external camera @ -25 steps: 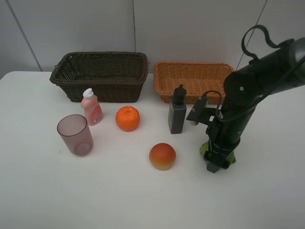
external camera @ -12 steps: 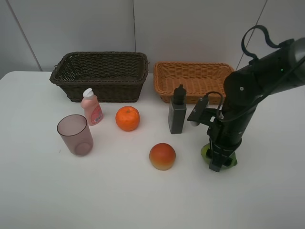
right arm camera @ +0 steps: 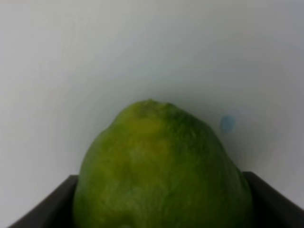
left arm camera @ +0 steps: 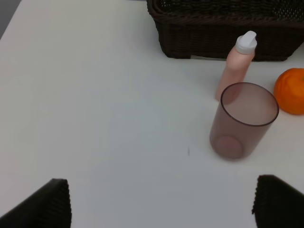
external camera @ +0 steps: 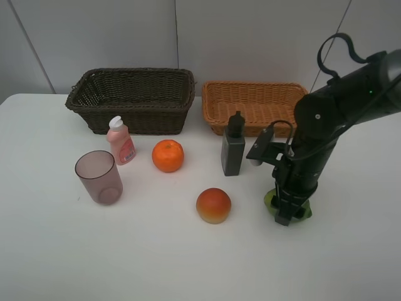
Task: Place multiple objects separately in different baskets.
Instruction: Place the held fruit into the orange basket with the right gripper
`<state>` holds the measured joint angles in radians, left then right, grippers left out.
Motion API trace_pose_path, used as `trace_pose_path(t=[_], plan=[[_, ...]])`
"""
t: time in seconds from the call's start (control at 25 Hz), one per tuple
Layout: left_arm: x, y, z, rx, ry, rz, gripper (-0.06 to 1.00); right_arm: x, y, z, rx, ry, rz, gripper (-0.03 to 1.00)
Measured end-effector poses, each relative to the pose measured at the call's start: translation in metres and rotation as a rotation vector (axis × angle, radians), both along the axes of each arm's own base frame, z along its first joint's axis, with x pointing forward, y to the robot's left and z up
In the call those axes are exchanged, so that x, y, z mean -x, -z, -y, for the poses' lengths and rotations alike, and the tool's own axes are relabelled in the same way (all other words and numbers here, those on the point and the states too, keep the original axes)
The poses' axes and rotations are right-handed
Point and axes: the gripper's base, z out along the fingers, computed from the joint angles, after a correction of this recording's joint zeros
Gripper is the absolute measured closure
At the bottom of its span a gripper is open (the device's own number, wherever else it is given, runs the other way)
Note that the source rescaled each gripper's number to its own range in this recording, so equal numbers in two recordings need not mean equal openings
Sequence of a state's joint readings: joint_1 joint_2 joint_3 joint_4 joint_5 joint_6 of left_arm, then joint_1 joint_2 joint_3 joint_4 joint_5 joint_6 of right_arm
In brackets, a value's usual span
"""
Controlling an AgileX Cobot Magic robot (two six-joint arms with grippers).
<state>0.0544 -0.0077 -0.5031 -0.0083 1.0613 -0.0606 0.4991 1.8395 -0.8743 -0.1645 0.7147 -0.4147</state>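
Lime [right arm camera: 161, 166] rests on the table [external camera: 156, 263], clasped by right gripper [external camera: 287, 211]

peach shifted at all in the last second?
No. The peach sits in the same spot in the exterior view, in front of and to the left of the dark green bottle, with the same gap between them.

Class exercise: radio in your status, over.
Left gripper open, facing purple cup. Right gripper shut on lime, lime on table. Dark green bottle upright close by, before tan basket.
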Motion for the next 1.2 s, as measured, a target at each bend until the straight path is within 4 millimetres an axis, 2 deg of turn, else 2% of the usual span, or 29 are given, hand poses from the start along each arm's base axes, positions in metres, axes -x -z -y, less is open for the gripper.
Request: trace_pose_path(t=[0.16, 0.28, 0.52, 0.92, 1.0, 1.2], plan=[[0.0, 0.0, 0.0, 0.0, 0.0, 0.0, -0.05, 0.0, -0.003, 0.0, -0.004, 0.0, 0.008, 0.47], [0.0, 0.0, 0.0, 0.0, 0.0, 0.0, -0.05, 0.0, -0.013, 0.0, -0.021, 0.001, 0.038, 0.47], [0.0, 0.0, 0.0, 0.0, 0.0, 0.0, -0.05, 0.003, -0.045, 0.001, -0.075, 0.01, 0.127, 0.47], [0.0, 0.0, 0.0, 0.0, 0.0, 0.0, -0.05, 0.023, -0.097, 0.015, -0.058, 0.028, 0.152, 0.47], [0.0, 0.0, 0.0, 0.0, 0.0, 0.0, -0.05, 0.02, -0.107, 0.017, -0.048, 0.057, 0.156, 0.47], [0.0, 0.0, 0.0, 0.0, 0.0, 0.0, -0.05, -0.01, -0.144, 0.03, -0.028, 0.269, 0.342, 0.47]])
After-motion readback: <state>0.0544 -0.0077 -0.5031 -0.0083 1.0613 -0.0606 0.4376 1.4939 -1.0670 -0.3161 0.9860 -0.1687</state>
